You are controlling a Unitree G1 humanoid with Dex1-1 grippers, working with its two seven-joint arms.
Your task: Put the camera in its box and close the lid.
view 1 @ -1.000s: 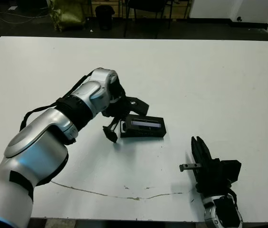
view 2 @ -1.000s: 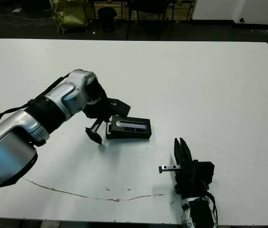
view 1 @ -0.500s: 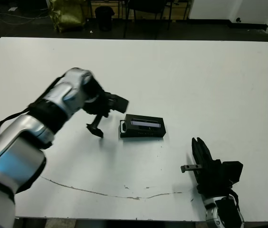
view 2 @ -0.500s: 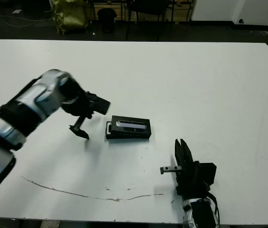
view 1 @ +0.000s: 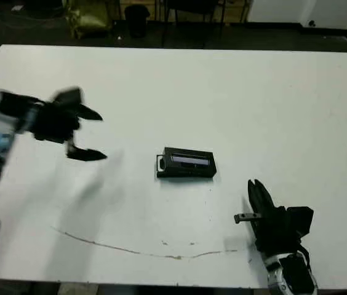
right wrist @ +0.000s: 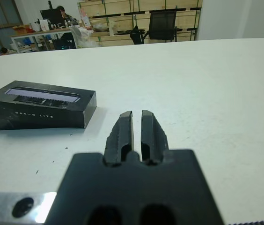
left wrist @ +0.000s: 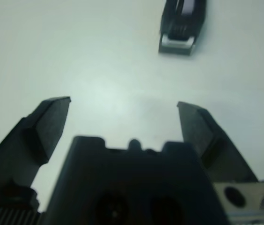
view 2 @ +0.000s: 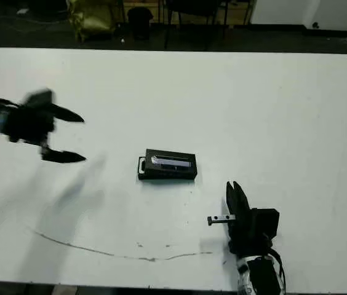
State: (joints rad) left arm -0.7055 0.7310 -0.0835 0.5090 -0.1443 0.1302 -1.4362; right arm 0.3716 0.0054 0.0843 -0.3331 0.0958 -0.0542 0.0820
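Note:
The black box (view 1: 186, 173) lies at the middle of the table with the lid (view 1: 189, 160) on top of it, pale strip facing up. The camera is hidden from view. My left gripper (view 1: 103, 136) hovers well to the left of the box, blurred by motion, open and holding nothing; the left wrist view shows the box (left wrist: 182, 21) some way beyond its spread fingers (left wrist: 47, 124). My right gripper (view 1: 255, 184) rests near the front edge, to the right of the box and nearer me, shut and empty. In the right wrist view the box (right wrist: 43, 112) lies off to one side of its fingertips.
A thin dark line (view 1: 161, 252) runs across the table surface near the front edge. Chairs and a bag (view 1: 90, 15) stand on the dark floor beyond the far edge. A person (right wrist: 59, 11) sits at a desk far in the background.
My left arm has swung away from the box's left end, far to the left, its gripper open. The box with its lid has stayed in place, and the right arm has not moved.

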